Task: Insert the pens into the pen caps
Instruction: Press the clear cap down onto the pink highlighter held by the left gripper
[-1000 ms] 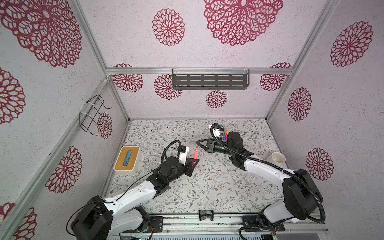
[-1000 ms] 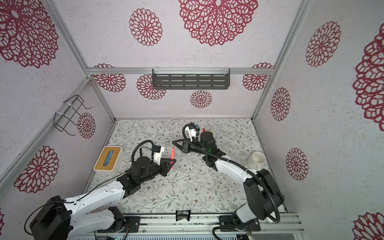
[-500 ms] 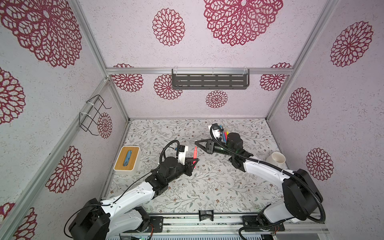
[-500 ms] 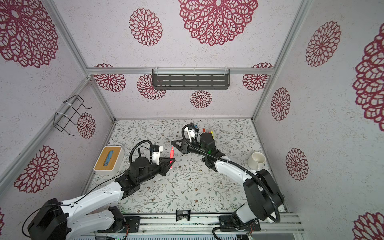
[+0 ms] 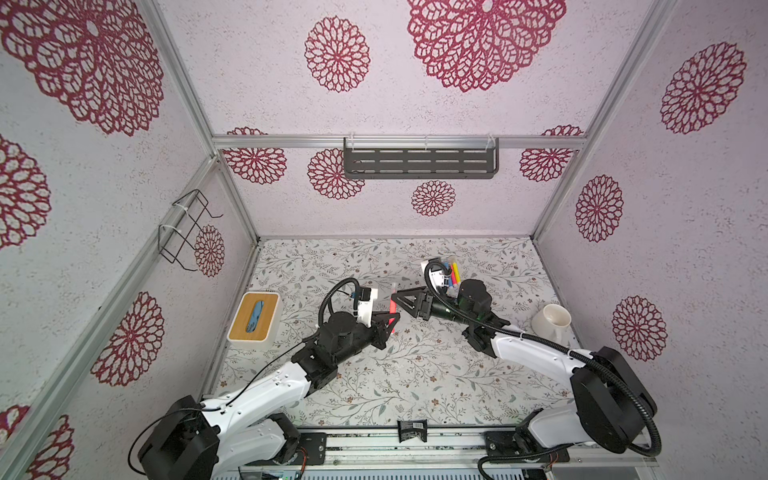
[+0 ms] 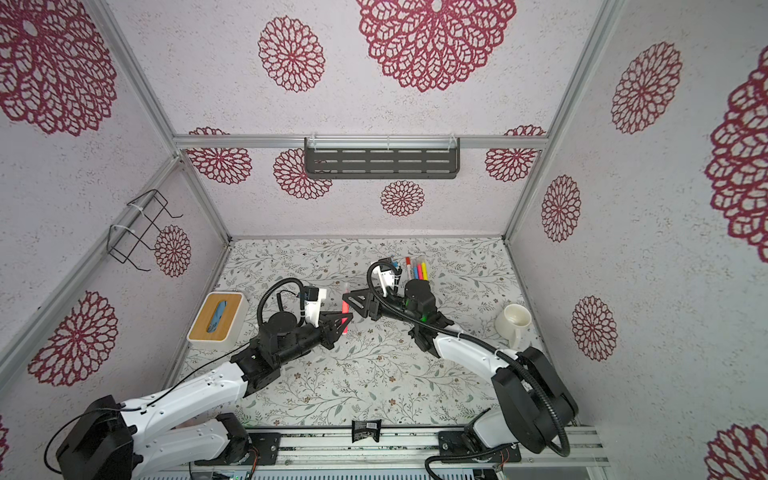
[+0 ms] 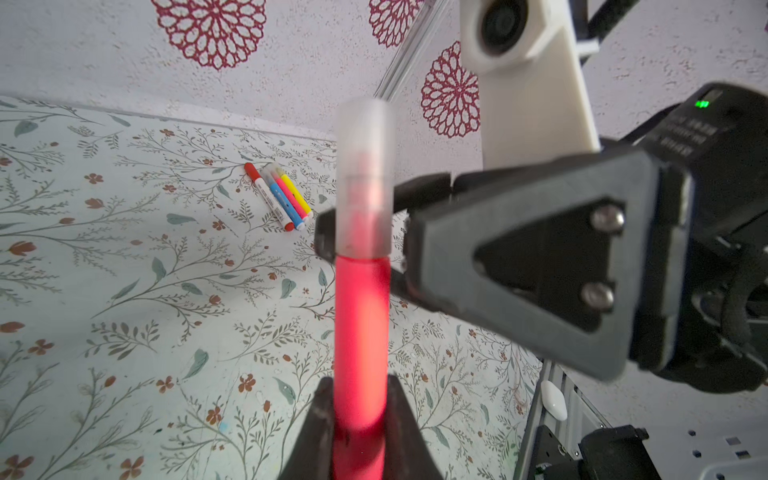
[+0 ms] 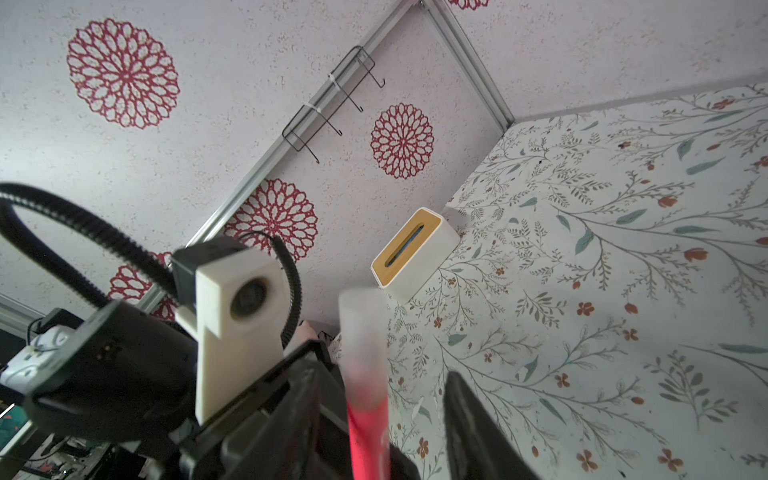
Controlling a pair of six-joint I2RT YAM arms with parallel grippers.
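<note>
My left gripper (image 7: 359, 395) is shut on the lower barrel of a pink-red pen (image 7: 360, 332), which stands upright above the table's middle in both top views (image 5: 392, 311) (image 6: 345, 318). A translucent pen cap (image 7: 365, 178) sits over the pen's upper end. My right gripper (image 8: 382, 372) is open, with one finger on each side of the cap (image 8: 361, 340) and a gap showing on both sides. Several more pens (image 5: 451, 274) (image 7: 282, 195) lie side by side on the floral table behind the right arm: red-ended white, blue, pink and yellow.
A white mug (image 5: 550, 320) stands at the right of the table. A white box with a wooden lid (image 5: 255, 318) (image 8: 411, 245) sits at the left edge. A dark shelf (image 5: 419, 162) hangs on the back wall and a wire rack (image 5: 187, 228) on the left wall.
My right gripper's jaws have opened and let go of the cap, which stays on the pen. My left gripper still holds the pen in about the same place.
</note>
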